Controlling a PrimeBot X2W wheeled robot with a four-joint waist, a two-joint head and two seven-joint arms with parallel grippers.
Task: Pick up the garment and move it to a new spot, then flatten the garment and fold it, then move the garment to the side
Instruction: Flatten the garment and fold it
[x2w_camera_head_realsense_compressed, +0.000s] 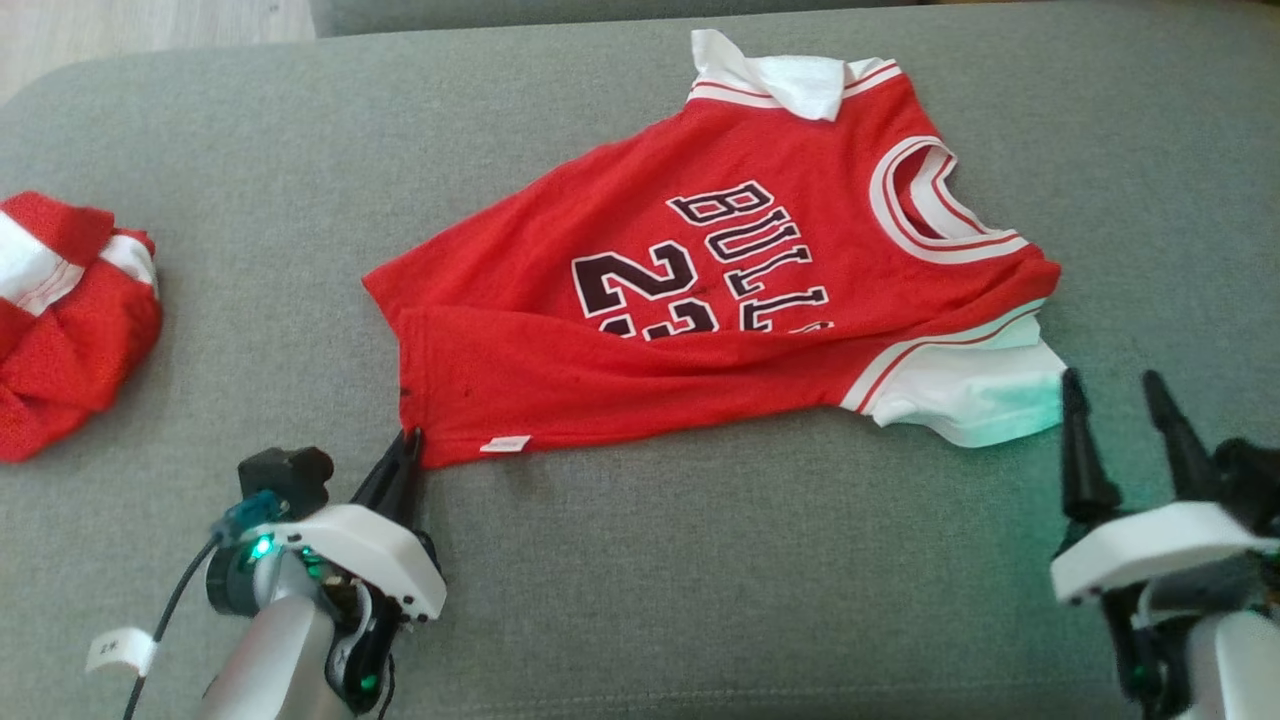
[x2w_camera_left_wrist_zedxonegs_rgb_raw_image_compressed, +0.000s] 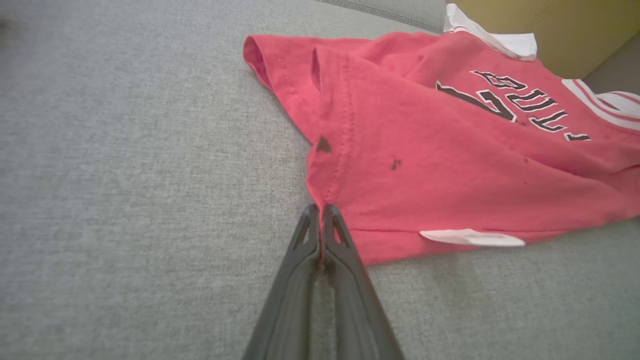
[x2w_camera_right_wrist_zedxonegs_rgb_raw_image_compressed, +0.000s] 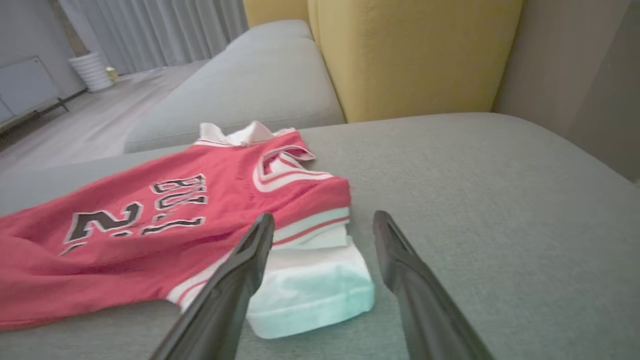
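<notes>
Left tool (x2w_camera_head_realsense_compressed: 408, 440) is clamped fully shut on the near hem corner of the garment (x2w_camera_head_realsense_compressed: 620, 380), low against the sofa cushion (x2w_camera_head_realsense_compressed: 700, 600). In the left wrist view, red fabric is caught between the fingertips (x2w_camera_left_wrist_zedxonegs_rgb_raw_image_compressed: 311, 222), right where the side seam meets the hem. A corner grip makes sense: it gives a clean edge to pull taut instead of bunching the middle.

Right tool (x2w_camera_head_realsense_compressed: 1110, 385) is spread wide and holds nothing. It sits just beside the white sleeve (x2w_camera_head_realsense_compressed: 980, 400) on the near side (can't tell if it touches the cloth). It looks staged for a matching grip at that end, so both arms can lift together.

The garment lies mid-cushion, print up. A fold of red covers the lower half of the numerals and the far sleeve is crumpled, so it's not flat yet. A second red-and-white piece (x2w_camera_head_realsense_compressed: 70, 320) sits well apart at the left.

My read: early stage, the pick-and-move step. The main risk is that thin pinch slipping off the hem.
</notes>
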